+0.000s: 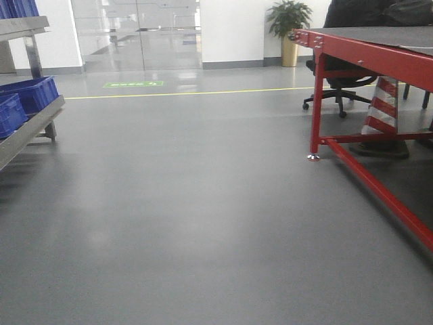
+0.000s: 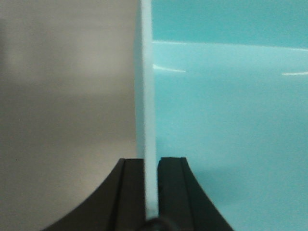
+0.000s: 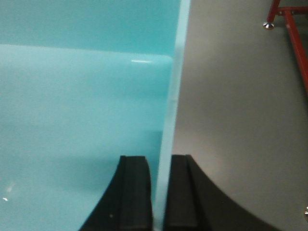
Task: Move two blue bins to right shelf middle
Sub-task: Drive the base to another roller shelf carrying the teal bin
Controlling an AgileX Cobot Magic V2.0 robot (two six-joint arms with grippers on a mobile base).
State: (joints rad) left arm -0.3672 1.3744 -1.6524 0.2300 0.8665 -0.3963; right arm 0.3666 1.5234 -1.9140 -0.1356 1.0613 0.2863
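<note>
- Front-facing view: one glossy grey floor (image 1: 203, 217) fills most of the picture, crossed by one thin yellow line (image 1: 203, 92).
- Beyond the line lies one green marking (image 1: 133, 84); any writing on it is too small to read.
- At the left edge stands one steel rack (image 1: 32, 128) with a flat metal lip. Two royal-blue bins (image 1: 35, 91) with ribbed sides sit side by side on its lower level. More blue plastic shows on the level above, cut off by the frame.
- On the right is one red table (image 1: 352, 57) with a square-tube metal frame and a dark top.
- Behind it are one black office chair (image 1: 336, 91) on castors and one striped cone (image 1: 381, 108), red and white.
- At the back are frosted glass doors (image 1: 139, 34) and one potted plant (image 1: 289, 30) in a yellowish pot.
- Left wrist view: the left gripper (image 2: 151, 166) has its two black fingers pinched tight on the thin upright wall of a light-blue bin (image 2: 231, 120). The bin's smooth, shiny inside lies to the right and the grey floor to the left.
- Right wrist view: the right gripper (image 3: 161, 166) likewise clamps its two black fingers on a light-blue bin wall (image 3: 82, 110). The glossy inside lies to the left and the floor to the right. One red table leg with a silver foot (image 3: 268, 25) shows at the top right.
- I cannot tell whether the arms hold one bin or two stacked. No label is readable.
</note>
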